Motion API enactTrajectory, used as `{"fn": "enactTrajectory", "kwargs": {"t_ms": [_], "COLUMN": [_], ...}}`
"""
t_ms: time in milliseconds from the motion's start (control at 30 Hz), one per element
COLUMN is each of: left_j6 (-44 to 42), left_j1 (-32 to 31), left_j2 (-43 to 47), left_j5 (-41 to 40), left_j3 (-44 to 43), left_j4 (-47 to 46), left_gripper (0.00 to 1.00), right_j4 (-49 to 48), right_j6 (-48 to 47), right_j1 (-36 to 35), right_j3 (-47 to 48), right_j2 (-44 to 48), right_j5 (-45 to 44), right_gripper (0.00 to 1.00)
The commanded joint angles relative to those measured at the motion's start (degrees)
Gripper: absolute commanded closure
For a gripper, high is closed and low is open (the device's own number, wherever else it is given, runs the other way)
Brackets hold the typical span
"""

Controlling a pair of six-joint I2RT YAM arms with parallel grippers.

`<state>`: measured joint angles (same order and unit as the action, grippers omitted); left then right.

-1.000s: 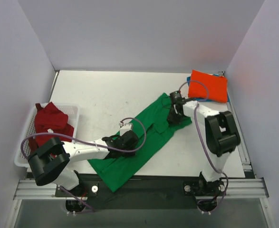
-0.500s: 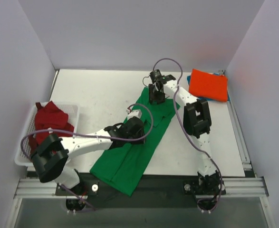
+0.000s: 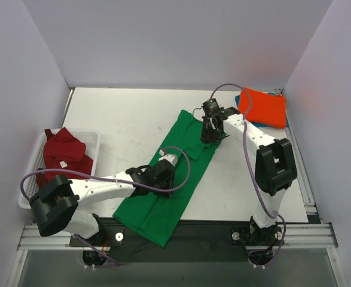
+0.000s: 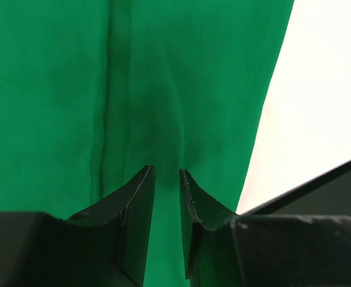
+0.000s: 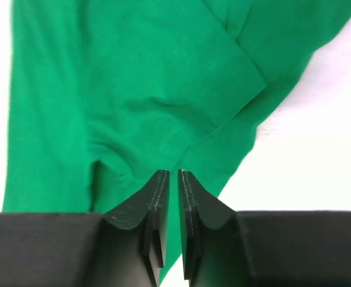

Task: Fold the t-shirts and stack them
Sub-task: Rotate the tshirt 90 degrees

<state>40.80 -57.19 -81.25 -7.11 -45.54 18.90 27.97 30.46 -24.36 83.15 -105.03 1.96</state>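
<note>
The bright green t-shirt point(image 3: 187, 140) lies flat in a long diagonal strip from the table's middle down to its front edge. My left gripper point(image 3: 168, 174) sits on its middle, jaws close together over flat green cloth point(image 4: 55, 89) near the shirt's right edge; the left gripper point(image 4: 166, 173) holds nothing I can see. My right gripper point(image 3: 210, 133) is on the shirt's upper right corner, jaws nearly touching above a folded sleeve point(image 5: 133, 78); the right gripper point(image 5: 172, 173) looks empty. A folded orange-red t-shirt point(image 3: 263, 107) lies on a blue one point(image 3: 287, 122) at the back right.
A white slatted basket point(image 3: 94, 140) at the left edge holds a crumpled dark red t-shirt point(image 3: 61, 152). White table point(image 5: 319, 131) shows right of the green shirt. The dark front rail point(image 4: 330, 185) lies close to the shirt's lower end.
My right gripper swept the shirt's upper end leftward, then came back to its right corner. The shirt now lies straighter and steeper. My left gripper shifted slightly on the shirt's middle.
</note>
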Motion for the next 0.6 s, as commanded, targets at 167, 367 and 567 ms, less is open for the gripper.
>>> {"fn": "enactTrajectory", "kwargs": {"t_ms": [167, 367, 567], "left_j6": [3.41, 7.28, 11.67], "left_j1": [-4.33, -3.72, -0.38], "left_j2": [-0.74, -5.05, -14.17], "left_j5": [1.58, 3.07, 5.53], "left_j3": [3.79, 2.57, -5.25], "left_j4": [-2.37, -7.29, -13.25], "left_gripper": [0.70, 0.71, 0.71], "right_j4": [-2.92, -1.78, 2.44], "right_j6": [2.15, -0.74, -4.96], "right_j1": [1.86, 4.40, 7.57], "right_j3": [-0.28, 7.88, 24.58], "right_j2": [-10.27, -18.78, -29.50], "right_j5": [-0.20, 2.08, 5.25], "right_gripper": [0.91, 0.93, 0.90]}}
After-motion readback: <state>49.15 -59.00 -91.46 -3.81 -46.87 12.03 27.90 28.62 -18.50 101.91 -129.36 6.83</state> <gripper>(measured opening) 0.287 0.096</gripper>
